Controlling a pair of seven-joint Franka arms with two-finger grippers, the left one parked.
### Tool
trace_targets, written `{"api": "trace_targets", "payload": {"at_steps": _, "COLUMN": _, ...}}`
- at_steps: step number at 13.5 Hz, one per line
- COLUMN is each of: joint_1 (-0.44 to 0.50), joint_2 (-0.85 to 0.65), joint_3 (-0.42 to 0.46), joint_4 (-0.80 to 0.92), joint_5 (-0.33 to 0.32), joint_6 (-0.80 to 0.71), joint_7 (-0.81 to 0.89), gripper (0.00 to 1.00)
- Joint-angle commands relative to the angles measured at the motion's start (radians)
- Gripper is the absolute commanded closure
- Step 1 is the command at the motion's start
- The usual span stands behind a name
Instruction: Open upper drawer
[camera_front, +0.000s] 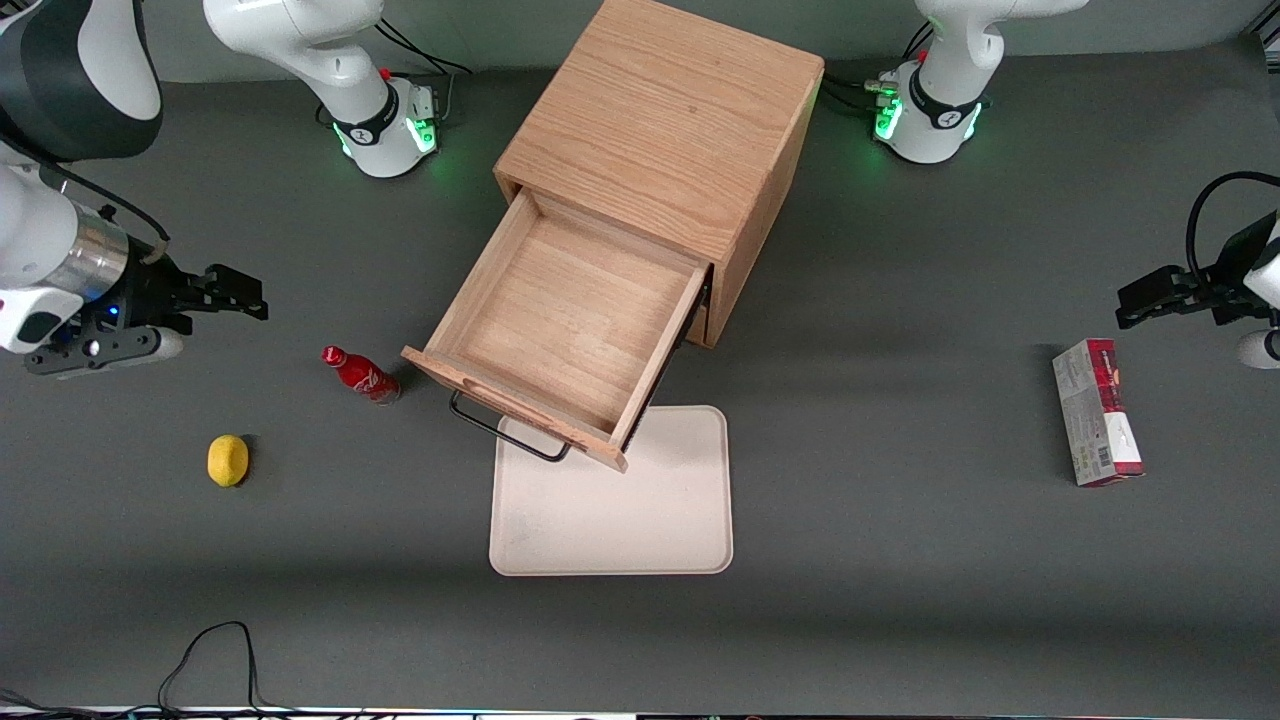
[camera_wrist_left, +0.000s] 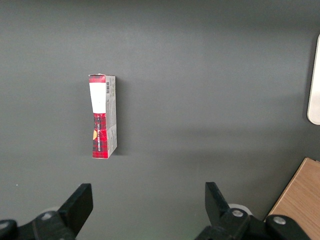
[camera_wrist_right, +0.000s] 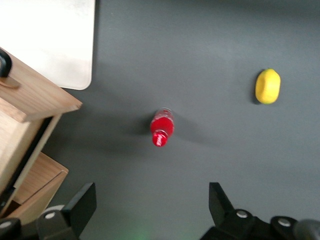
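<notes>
Toward the working arm's end of the counter (camera_front: 900, 620) my gripper (camera_front: 245, 295) hangs apart, empty, well clear; upper drawer (camera_front: 570, 320) stands pulled out over the tray (camera_front: 640, 520), so I judge the job done.

Upper drawer (camera_front: 572, 320): light oak, visible grain, matt; thin black metal handle (camera_front: 505, 428). Gripper (camera_front: 232, 292): matt black, at nine o'clock. Bottle (camera_front: 360, 374): glossy red. Tray (camera_front: 640, 510): smooth cream plastic. Table (camera_front: 900, 560): matt grey.
</notes>
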Motion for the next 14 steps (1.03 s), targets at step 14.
{"api": "trace_targets", "payload": {"at_steps": 14, "joint_1": -0.099, "joint_2": -0.04, "joint_3": 0.078, "joint_4": 0.046, "joint_5": 0.011, "joint_6": -0.104, "joint_7": -0.079, "gripper": 0.0}}
